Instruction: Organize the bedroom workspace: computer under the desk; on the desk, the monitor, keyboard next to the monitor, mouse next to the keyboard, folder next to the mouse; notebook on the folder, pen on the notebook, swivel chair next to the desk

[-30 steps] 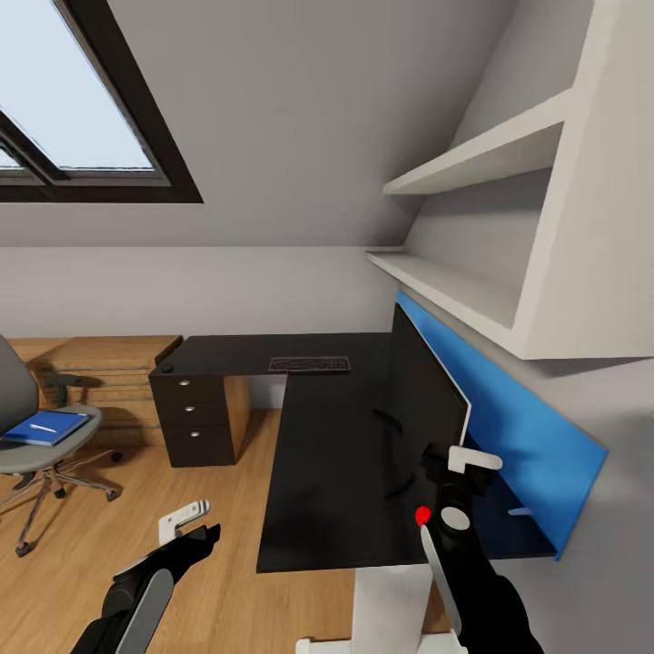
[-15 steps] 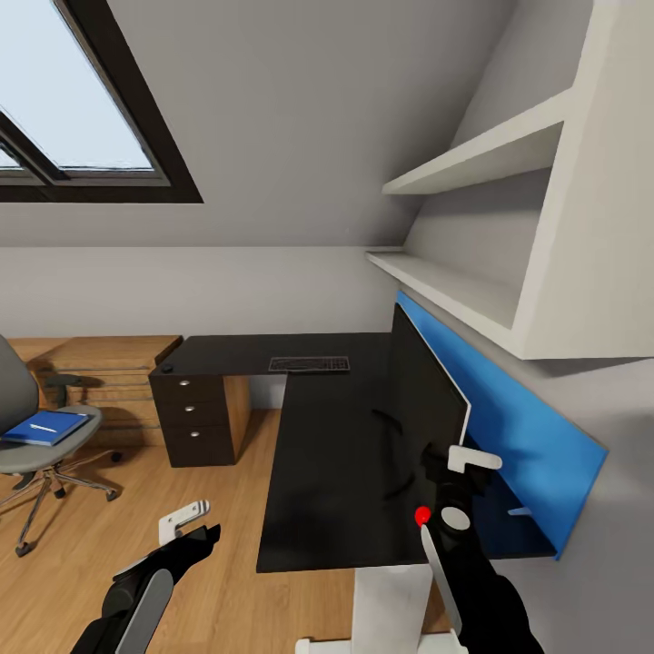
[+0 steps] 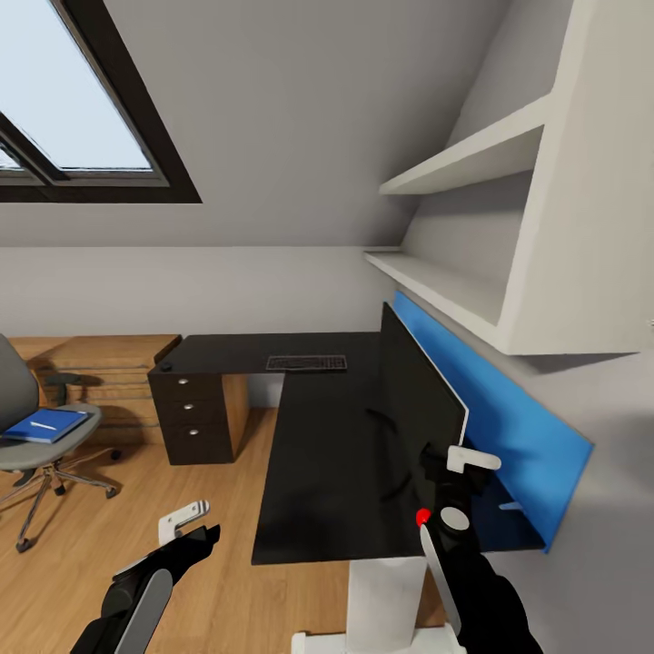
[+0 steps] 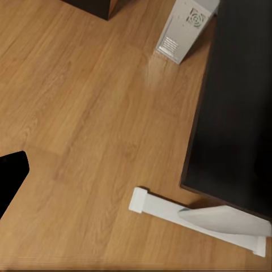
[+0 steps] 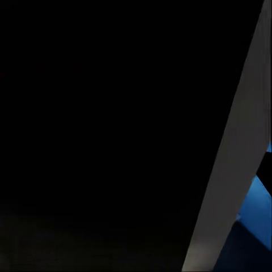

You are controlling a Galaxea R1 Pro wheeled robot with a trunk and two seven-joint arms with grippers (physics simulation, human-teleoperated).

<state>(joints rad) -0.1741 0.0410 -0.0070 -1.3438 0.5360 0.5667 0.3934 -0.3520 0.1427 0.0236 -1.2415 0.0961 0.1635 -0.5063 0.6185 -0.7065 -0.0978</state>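
The desk (image 3: 322,454) has a glossy black L-shaped top. The monitor (image 3: 413,400) stands edge-on along its right side, in front of a blue wall panel. My right gripper (image 3: 461,465) sits at the monitor's near lower corner; its jaws are hidden. The keyboard (image 3: 307,363) lies on the far wing, and the small dark mouse (image 3: 166,367) is at that wing's left end. At the left, the swivel chair (image 3: 23,454) carries the blue folder (image 3: 45,425) with a thin white pen (image 3: 41,425) on it. The computer (image 4: 184,28) stands on the floor under the desk. My left gripper (image 3: 186,525) hangs open over the floor.
A dark drawer unit (image 3: 186,418) with round knobs sits under the desk's far wing, beside a light wood chest (image 3: 100,372). White shelves (image 3: 472,272) jut out above the monitor. The desk's white pedestal foot (image 4: 198,218) rests on the wooden floor near my right arm.
The whole picture has slid slightly left, so the camera has moved. Both arms hold the same pose, and nothing on the desk or chair has shifted.
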